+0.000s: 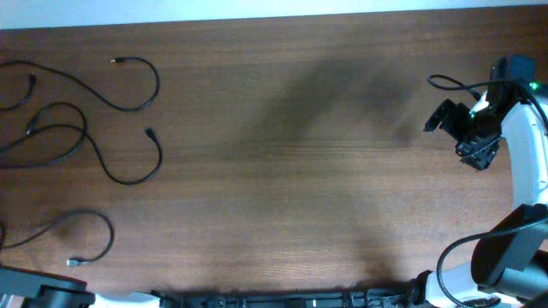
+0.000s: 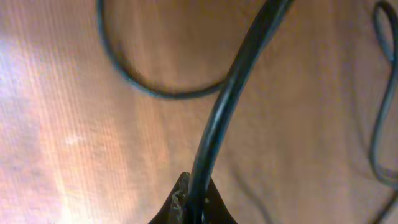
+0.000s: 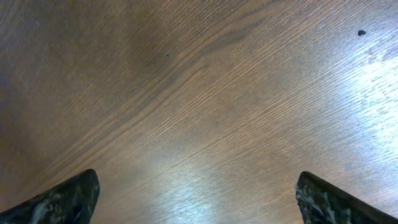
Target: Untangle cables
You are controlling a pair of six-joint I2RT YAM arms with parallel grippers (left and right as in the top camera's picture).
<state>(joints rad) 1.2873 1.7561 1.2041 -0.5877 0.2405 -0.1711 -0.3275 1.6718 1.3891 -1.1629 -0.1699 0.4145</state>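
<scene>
Brown wood-grain table [image 1: 282, 171]. The right gripper [image 3: 198, 198] is spread wide above bare wood and touches nothing. The left gripper [image 2: 191, 205] is pinched tight on one cable [image 2: 227, 99]. The cables [image 1: 158, 83] lie as loose, curving black strands at the table's left side.

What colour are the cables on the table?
The cables are black; the overhead view shows it best.
</scene>
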